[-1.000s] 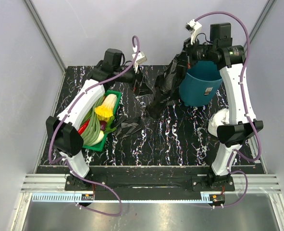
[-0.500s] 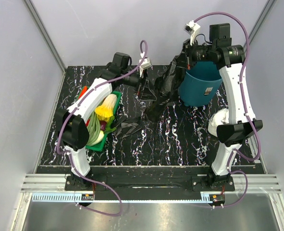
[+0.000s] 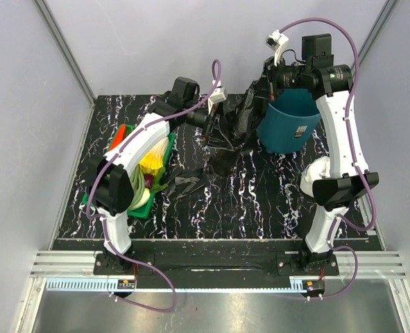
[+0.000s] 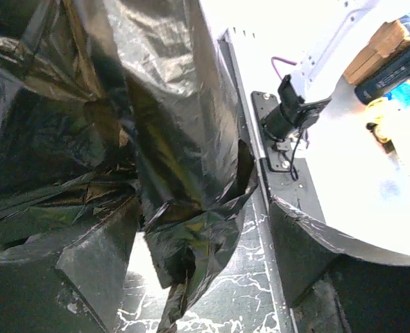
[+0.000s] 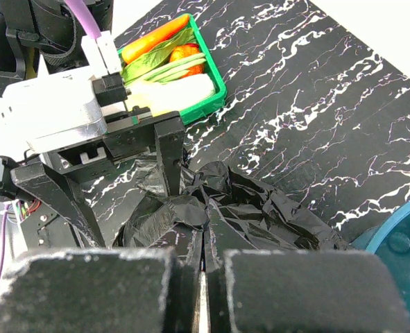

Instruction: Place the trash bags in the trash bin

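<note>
**Large trash bag (image 3: 239, 118) hung up beside the trash bin (image 3: 288, 128), second arm poised at its tail**

The right pincer (image 5: 203, 277) is clenched on the bag's top edge. It holds the bag high at the far right, just beside the bin's smooth teal rim, probably so the floppy film hangs straight enough to feed in. None of the bag is in the bin yet. The left pincer (image 4: 198, 270) is released, its fingers spread either side of the dangling lower folds, seemingly ready to gather them. The film is thin, glossy and black, creased into sharp crinkles. The small bundle (image 3: 184, 182) lies on the marbled tabletop (image 3: 260, 187), just right of the green vegetable tray (image 3: 143, 211).
</note>
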{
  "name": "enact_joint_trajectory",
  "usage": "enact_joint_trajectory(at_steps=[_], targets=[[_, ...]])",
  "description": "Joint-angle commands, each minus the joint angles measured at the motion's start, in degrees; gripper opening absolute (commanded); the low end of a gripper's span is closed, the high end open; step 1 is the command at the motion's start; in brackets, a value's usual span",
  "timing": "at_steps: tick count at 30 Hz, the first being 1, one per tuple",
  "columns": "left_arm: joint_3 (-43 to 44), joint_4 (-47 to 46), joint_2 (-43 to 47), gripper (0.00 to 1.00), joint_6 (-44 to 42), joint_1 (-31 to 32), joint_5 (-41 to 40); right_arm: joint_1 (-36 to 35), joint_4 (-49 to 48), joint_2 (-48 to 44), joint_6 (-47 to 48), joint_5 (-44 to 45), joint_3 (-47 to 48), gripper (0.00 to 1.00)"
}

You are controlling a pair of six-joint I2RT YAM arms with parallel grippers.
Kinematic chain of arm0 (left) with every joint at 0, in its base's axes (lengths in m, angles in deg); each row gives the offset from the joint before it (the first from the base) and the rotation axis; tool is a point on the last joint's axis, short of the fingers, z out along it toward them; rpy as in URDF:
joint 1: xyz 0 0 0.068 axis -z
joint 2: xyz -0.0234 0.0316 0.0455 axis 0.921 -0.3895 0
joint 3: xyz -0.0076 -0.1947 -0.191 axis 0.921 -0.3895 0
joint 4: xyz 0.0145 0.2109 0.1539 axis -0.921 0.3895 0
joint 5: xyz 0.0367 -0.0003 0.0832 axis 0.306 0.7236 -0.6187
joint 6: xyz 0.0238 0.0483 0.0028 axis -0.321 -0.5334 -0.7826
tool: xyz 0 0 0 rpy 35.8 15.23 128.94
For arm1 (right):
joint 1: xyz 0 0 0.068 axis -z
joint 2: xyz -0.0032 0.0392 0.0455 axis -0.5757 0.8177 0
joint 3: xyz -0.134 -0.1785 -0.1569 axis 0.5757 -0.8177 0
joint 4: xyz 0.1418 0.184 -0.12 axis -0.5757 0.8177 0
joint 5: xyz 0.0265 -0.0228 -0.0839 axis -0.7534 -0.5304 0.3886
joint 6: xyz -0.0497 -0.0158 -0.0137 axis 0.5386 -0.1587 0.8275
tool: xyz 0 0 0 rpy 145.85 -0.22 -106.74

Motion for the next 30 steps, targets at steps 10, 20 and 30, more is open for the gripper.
enact_joint_trajectory(at_steps=[10, 20, 30], targets=[[2.1, -3.01, -0.33, 0.04, 1.09, -0.39, 6.41, 0.28, -0.37, -0.16, 1.97, 0.35, -1.04, 0.0], [6.84, 10.24, 5.03, 0.0, -8.21, -2.85, -4.47, 0.28, -0.63, 0.01, 1.54, 5.09, -2.62, 0.01], [9.82, 12.72, 11.89, 0.0, -8.93, -3.2, -21.71, -1.03, -4.84, -2.88, 0.92, 10.72, -10.87, 0.67]])
